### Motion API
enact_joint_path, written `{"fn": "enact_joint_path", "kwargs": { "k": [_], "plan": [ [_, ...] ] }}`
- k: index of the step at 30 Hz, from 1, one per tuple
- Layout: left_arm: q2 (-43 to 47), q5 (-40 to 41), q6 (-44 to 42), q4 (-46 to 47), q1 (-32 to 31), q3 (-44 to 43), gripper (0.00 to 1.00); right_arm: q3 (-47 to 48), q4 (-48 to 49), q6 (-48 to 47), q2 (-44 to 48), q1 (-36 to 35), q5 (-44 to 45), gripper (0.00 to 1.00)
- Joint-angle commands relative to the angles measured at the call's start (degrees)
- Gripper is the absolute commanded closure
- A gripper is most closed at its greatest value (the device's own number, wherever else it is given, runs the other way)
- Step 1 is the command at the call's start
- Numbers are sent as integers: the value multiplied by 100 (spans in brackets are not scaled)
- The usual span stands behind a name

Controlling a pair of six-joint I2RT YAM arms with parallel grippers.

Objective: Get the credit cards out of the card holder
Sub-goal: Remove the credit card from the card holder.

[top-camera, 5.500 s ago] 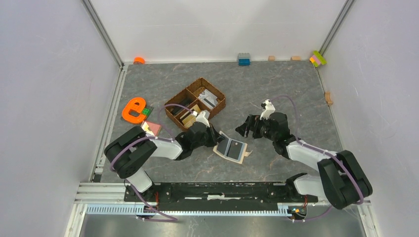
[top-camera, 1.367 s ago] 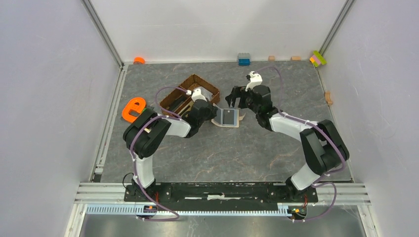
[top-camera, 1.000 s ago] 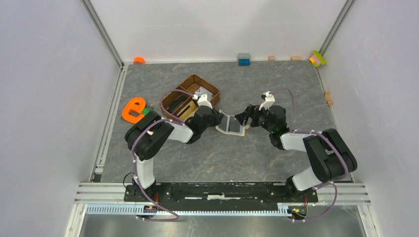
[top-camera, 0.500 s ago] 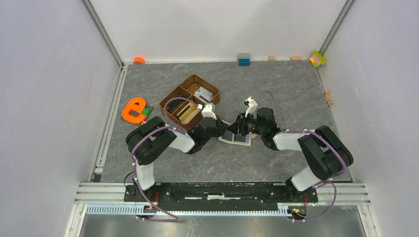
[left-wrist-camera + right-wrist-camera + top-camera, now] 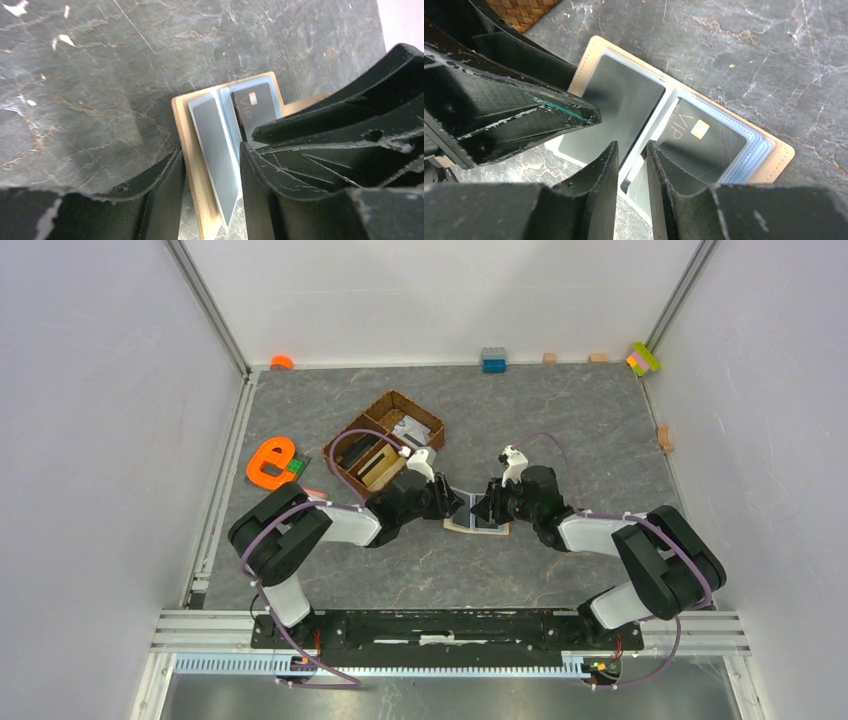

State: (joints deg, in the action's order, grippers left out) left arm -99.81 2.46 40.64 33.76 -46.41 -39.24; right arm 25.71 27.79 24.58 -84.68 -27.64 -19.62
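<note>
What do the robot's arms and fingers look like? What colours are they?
Both arms are built of chunky black joints joined by white links, with a thin purple cable looping along each. The left arm and right arm look alike. A small white part sits atop each wrist. The fingers are matte black plastic, long and tapering, with ridges and pale scuffs along their edges; one carries a teal streak.

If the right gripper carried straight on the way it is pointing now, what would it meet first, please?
Most likely the clear sleeves of the open card holder, right at the right gripper fingertips; depth there is unclear.
</note>
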Motion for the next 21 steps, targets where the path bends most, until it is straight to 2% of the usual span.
{"fn": "enact_joint_path", "kwargs": {
  "k": [1, 5, 8, 10, 11, 14, 18, 21],
  "plan": [
    [-64, -1143, 217, 152, 115, -8, 52, -14, -112, -139, 20, -22, 130, 69],
    [-221, -1316, 268, 43, 131, -115, 55, -23, -163, -159, -74, -22, 148, 69],
    [-229, -1393, 317, 162, 196, -2, 67, -18, -210, -202, -98, -24, 226, 69],
    [-170, -1411, 321, 189, 252, 70, 78, -31, -220, -218, -84, -27, 257, 69],
    [-141, -1420, 321, 196, 289, 114, 79, -40, -213, -228, -75, -14, 270, 69],
    [-98, -1623, 317, 422, 373, 233, 79, -49, -181, -239, -46, -14, 245, 69],
    [-191, -2052, 344, 618, 457, 227, 60, -16, -160, -238, -88, -14, 173, 69],
    [-231, -2153, 351, 658, 533, 247, 59, -9, -151, -250, -93, -20, 172, 69]
  ]
}}
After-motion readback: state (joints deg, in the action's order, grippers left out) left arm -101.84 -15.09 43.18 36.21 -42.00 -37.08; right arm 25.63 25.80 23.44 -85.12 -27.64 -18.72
